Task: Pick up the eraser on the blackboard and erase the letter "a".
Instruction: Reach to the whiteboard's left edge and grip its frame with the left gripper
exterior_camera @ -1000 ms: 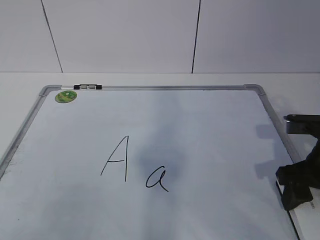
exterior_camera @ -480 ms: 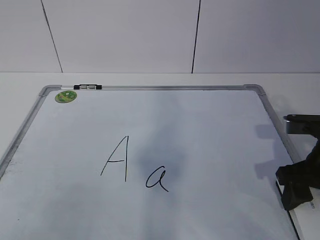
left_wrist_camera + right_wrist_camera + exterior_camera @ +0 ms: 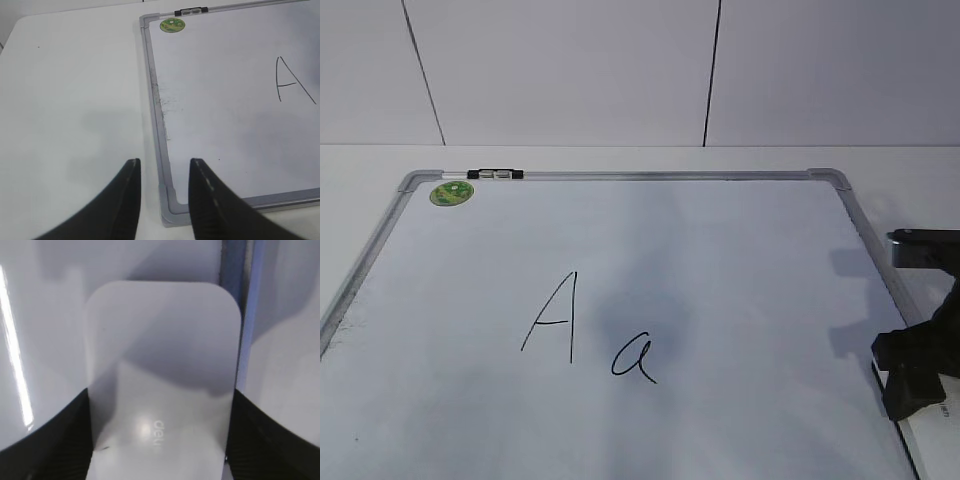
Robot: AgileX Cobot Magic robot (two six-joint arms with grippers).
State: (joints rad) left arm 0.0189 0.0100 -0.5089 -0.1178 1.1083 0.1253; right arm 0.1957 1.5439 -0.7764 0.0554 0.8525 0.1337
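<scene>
The blackboard (image 3: 720, 250) lies flat on the table, a white board in a silver frame. The small cursive letter "a" (image 3: 635, 357) sits near its middle, right of a tall capital "A" (image 3: 555, 315). The white eraser (image 3: 160, 365) lies at the board's right edge, and a strip of it (image 3: 932, 440) shows low in the exterior view. My right gripper (image 3: 160, 395) straddles it, both fingers pressed against its long sides; its black body (image 3: 915, 385) stands over that edge. My left gripper (image 3: 164, 161) hovers open and empty over the board's near left corner (image 3: 172, 210).
A round green sticker (image 3: 451, 193) and a black-and-silver clip (image 3: 495, 174) mark the board's far left corner. White table (image 3: 70, 100) surrounds the board. A white panelled wall (image 3: 570, 70) rises behind it.
</scene>
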